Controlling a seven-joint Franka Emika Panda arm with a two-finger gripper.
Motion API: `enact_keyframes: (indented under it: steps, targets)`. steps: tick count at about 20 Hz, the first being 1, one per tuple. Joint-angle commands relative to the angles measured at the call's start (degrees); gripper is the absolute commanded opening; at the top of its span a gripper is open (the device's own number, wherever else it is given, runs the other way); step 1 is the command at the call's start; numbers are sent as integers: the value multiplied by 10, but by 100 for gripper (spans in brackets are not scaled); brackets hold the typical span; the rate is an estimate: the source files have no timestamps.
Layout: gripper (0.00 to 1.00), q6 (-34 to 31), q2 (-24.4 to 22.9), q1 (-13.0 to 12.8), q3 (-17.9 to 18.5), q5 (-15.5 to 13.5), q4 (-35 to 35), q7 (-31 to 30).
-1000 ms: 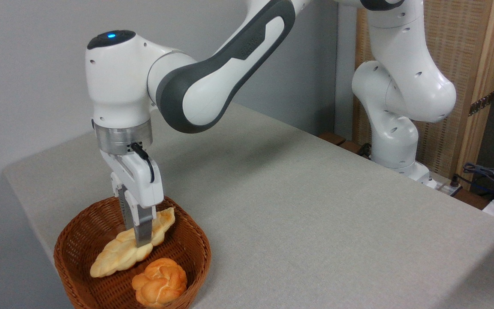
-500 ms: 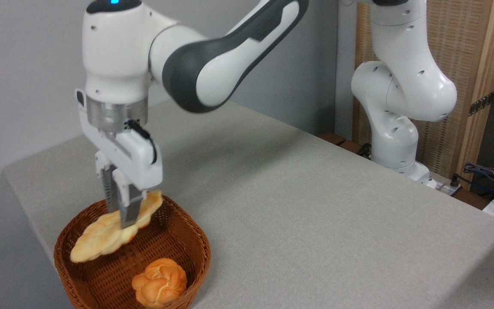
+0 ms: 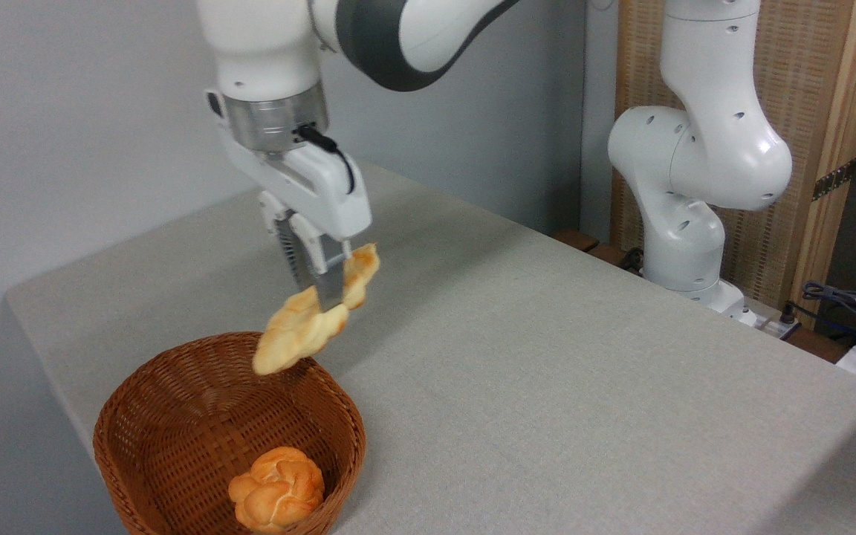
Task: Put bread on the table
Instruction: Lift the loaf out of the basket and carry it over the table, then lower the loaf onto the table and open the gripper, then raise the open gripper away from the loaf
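Observation:
The bread (image 3: pixel 302 331), a long pale-yellow braided loaf browned at its upper tip, hangs tilted in the air above the far rim of the wicker basket (image 3: pixel 168 386). My gripper (image 3: pixel 322 294) is shut on its middle, fingers pointing down. The loaf's lower tip hangs just above the basket's rim. The table (image 3: pixel 547 371), covered in light grey-beige cloth, spreads out to the right and behind.
A small round orange-golden knotted roll (image 3: pixel 276 499) lies in the basket's near side. The arm's white base (image 3: pixel 688 245) stands at the table's far right edge, with cables (image 3: pixel 844 305) beyond it. The table's left edge runs close to the basket.
The gripper has lifted the bread out of the basket and carried it up and to the right. The roll has stayed in place.

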Motion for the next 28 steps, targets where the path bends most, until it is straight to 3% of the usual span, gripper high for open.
enact_keyframes:
  steps: [1,3,5,8,19,22,28]
  targets:
    - [41,14,-82,-21,5,-5,-112,29]
    - [51,28,-89,-32,6,-4,-140,34]
    - [81,38,-90,-36,5,11,-151,33]
    - [100,46,-89,-43,5,16,-151,33]
    - [100,39,-83,-48,6,25,-144,32]
    - [100,-5,-78,-51,9,64,-102,26]
    - [100,-42,-39,-50,39,69,18,-18]
